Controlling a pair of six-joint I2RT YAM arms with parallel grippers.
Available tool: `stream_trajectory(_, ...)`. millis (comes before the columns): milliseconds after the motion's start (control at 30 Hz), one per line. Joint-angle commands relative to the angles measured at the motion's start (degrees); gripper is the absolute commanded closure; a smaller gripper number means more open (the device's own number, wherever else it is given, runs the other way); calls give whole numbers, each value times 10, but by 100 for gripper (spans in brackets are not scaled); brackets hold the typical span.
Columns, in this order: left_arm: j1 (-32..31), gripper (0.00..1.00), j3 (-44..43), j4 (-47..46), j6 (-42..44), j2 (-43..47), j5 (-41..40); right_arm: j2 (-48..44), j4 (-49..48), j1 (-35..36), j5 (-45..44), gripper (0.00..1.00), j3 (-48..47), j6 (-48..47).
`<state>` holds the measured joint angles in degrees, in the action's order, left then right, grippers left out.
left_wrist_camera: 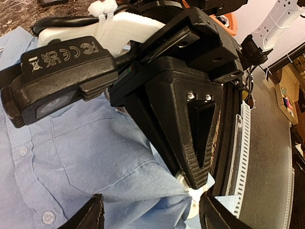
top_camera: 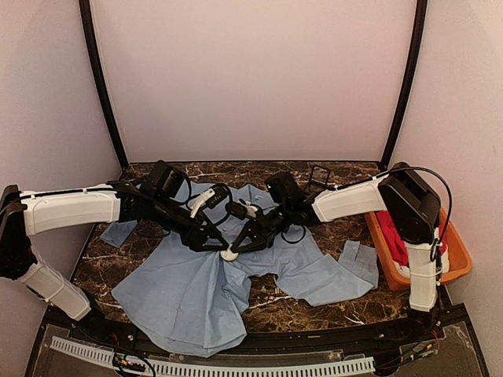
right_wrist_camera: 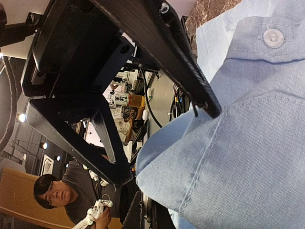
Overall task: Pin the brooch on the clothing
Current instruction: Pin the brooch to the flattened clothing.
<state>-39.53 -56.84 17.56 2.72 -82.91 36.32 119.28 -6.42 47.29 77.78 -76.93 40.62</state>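
The light blue shirt (top_camera: 189, 290) lies spread on the marble table, collar toward the back. Both arms meet over its front panel. My right gripper (top_camera: 240, 245) points almost sideways and is shut on the small white brooch (top_camera: 229, 254), which shows under its fingertips (left_wrist_camera: 196, 179) as a white piece (left_wrist_camera: 192, 192) at the cloth. My left gripper (top_camera: 214, 245) is open, its fingers (left_wrist_camera: 95, 210) wide apart on either side of a raised fold of the shirt (left_wrist_camera: 86, 143). The left wrist view shows that fold (right_wrist_camera: 248, 143) between the left gripper's two fingertips (right_wrist_camera: 209, 107).
An orange bin (top_camera: 458, 265) holding a red garment (top_camera: 397, 236) stands at the right edge of the table. A small black frame (top_camera: 318, 174) sits at the back. A white slotted rail (top_camera: 236, 366) runs along the near edge. A person (right_wrist_camera: 52, 191) is beyond the table.
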Motion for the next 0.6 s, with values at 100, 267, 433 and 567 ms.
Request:
stream_trajectory(100,-2,33,1,8,7,3,24,-12,-7,6,9,100,-16,-7)
stream_trajectory(267,-11,33,-9,29,23,-4,4,-13,-5,6,6,100,-16,-7)
stream_trajectory(433,-17,33,-16,42,34,-9,-27,-16,-1,6,6,100,-17,-9)
stream_trajectory(567,-16,35,-18,44,35,-6,-34,-16,5,6,6,100,-17,-14)
